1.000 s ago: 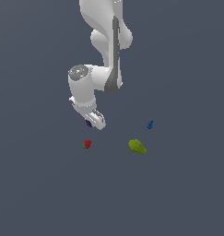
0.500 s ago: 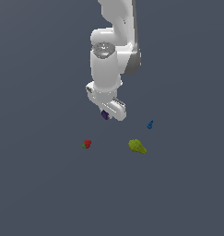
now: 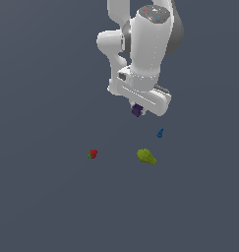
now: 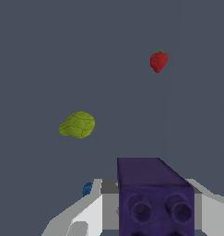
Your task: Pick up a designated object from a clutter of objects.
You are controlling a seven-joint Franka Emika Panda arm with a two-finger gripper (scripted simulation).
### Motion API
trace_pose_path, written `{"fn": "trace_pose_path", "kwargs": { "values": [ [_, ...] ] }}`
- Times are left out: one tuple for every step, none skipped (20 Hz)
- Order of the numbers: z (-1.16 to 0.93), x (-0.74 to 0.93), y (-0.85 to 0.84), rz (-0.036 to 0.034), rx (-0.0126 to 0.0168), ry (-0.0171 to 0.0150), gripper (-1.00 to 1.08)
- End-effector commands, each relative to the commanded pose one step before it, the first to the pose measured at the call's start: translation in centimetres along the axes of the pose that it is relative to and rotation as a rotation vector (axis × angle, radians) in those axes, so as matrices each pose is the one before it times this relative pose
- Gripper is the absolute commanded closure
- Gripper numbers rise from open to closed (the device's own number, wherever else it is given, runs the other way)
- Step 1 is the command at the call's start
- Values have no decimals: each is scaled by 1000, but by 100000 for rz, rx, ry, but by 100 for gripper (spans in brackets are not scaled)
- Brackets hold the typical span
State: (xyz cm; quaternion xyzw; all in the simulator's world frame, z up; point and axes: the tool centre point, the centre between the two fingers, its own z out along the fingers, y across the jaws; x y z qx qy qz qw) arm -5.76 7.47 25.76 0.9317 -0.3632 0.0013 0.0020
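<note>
The dark purple blocky chunk (image 3: 136, 110) hangs under my gripper (image 3: 137, 111), held between the fingers and lifted well above the floor. In the wrist view the purple chunk (image 4: 152, 196) fills the space between my white fingers (image 4: 81, 219), showing two round studs. The red strawberry-like piece (image 3: 93, 154) lies on the floor to the exterior view's left; it also shows in the wrist view (image 4: 159, 61). The yellow-green lumpy piece (image 3: 146, 156) lies below the gripper; the wrist view shows it too (image 4: 77, 125). The small blue piece (image 3: 160, 133) sits near it.
The floor is a flat dark grey surface (image 3: 42, 197). The small blue piece peeks out beside my finger in the wrist view (image 4: 87, 188). The white arm body (image 3: 148, 44) rises above the gripper.
The arm has swung toward the exterior view's right and risen, carrying the purple chunk up off the floor. The other three pieces have not moved.
</note>
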Motion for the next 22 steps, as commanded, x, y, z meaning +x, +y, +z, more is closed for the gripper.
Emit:
{"fn": "trace_pose_path", "kwargs": {
  "values": [
    [-2075, -1568, -1932, 33, -6, -79, 108],
    [-796, -584, -782, 0, 0, 0, 108],
    [-764, -552, -750, -21, 41, -51, 108],
    [-718, -514, -708, -19, 41, -52, 108],
    [-668, -485, -673, 0, 0, 0, 108],
    [-626, -439, -623, -16, 42, -52, 108],
    [-579, -400, -580, -13, 43, -52, 108],
    [-527, -373, -546, 0, 0, 0, 108],
    [-485, -327, -493, -5, 32, -36, 108],
    [-433, -301, -457, 0, 0, 0, 108],
    [-394, -257, -402, -3, 33, -36, 108],
    [-344, -235, -369, 0, 0, 0, 108],
    [-310, -192, -315, 0, 34, -35, 108],
    [-263, -174, -287, 0, 0, 0, 108],
    [-224, -145, -248, 0, 0, 0, 108],
    [-188, -118, -211, 0, 0, 0, 108],
    [-154, -93, -176, 0, 0, 0, 108],
    [-122, -71, -142, 0, 0, 0, 108],
    [-92, -51, -109, 0, 0, 0, 108],
    [-64, -34, -76, 0, 0, 0, 108],
    [-37, -19, -45, 0, 0, 0, 108],
    [-12, -6, -15, 0, 0, 0, 108]
  ]
}}
